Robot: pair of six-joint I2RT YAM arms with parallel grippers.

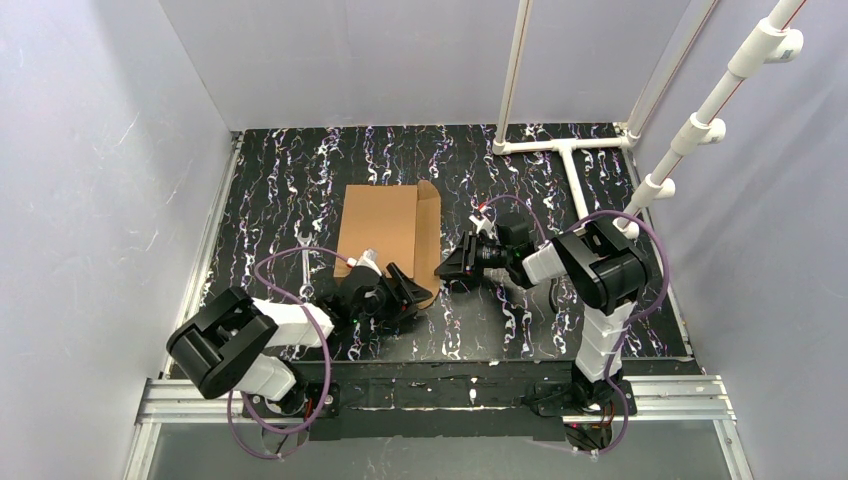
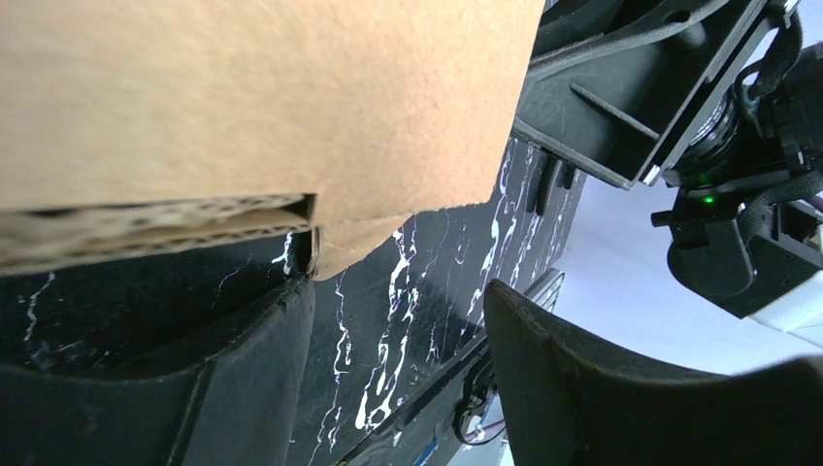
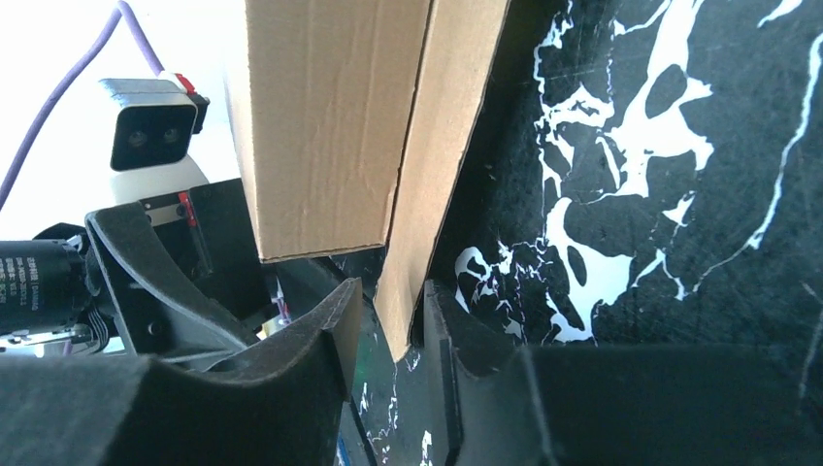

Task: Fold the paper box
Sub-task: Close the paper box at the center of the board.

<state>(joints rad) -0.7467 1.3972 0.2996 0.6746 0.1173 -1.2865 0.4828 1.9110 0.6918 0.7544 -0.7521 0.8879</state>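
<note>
Two grippers flank the paper box lying mid-table. It is light, stiff corrugated card, best taken by a flap edge, we judge. The left gripper gapes empty at the box's near corner. The right gripper straddles the raised flap; we cannot tell if it pinches.

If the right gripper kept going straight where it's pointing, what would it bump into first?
The paper box. One of its raised flaps stands between the right gripper's fingers, so going straight would probably slide them further onto that cardboard. How far in the flap reaches is hard to tell.
</note>
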